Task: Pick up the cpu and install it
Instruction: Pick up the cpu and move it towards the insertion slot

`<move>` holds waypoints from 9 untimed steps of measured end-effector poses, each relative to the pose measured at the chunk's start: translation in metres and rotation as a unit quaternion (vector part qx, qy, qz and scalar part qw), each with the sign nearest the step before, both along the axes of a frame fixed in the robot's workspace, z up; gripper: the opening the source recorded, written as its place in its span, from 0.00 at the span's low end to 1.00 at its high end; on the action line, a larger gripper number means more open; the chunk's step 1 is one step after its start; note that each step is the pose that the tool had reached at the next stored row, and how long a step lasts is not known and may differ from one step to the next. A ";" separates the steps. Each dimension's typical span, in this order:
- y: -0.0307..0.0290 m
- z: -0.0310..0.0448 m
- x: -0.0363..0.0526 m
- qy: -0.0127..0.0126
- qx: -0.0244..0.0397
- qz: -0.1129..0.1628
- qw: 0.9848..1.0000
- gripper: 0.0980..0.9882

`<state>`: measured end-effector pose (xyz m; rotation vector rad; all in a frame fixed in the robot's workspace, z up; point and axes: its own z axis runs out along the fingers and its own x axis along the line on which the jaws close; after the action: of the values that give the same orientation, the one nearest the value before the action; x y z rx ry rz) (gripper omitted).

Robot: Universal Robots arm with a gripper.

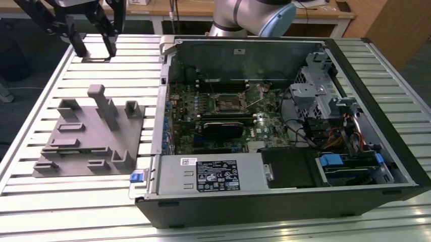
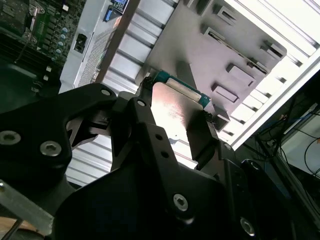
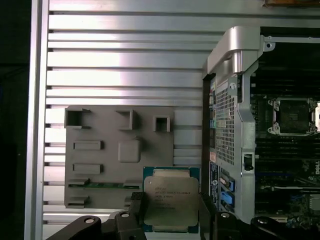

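Observation:
The cpu (image 3: pixel 170 200) is a small square chip with a silvery top and a green rim, clamped between my gripper's (image 3: pixel 171 212) two black fingers. In the second wrist view its shiny face (image 2: pixel 172 112) sits between the fingertips, with the gripper (image 2: pixel 177 107) shut on its edges. In the exterior view the gripper (image 1: pixel 96 53) hangs above the slatted table at the far left, with the cpu (image 1: pixel 96 59) edge-on at its tips, well away from the open computer case (image 1: pixel 377 126). The empty processor socket (image 1: pixel 225 103) lies on the motherboard (image 3: pixel 295 116).
A grey fixture plate (image 1: pixel 88 136) with upright posts and slots lies on the slatted table (image 1: pixel 54 212), to the left of the case in the exterior view. Inside the case are a black ribbed block (image 1: pixel 222 128), drive bays and cables (image 1: pixel 336 136).

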<state>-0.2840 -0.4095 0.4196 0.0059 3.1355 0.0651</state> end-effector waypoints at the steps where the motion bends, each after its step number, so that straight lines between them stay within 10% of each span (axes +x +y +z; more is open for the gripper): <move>1: 0.0000 -0.0001 0.0018 0.000 0.000 0.000 1.000 0.48; 9: 0.0000 0.0000 0.0151 0.000 0.000 0.000 1.000 0.48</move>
<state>-0.2688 -0.4095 0.4196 0.0059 3.1355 0.0651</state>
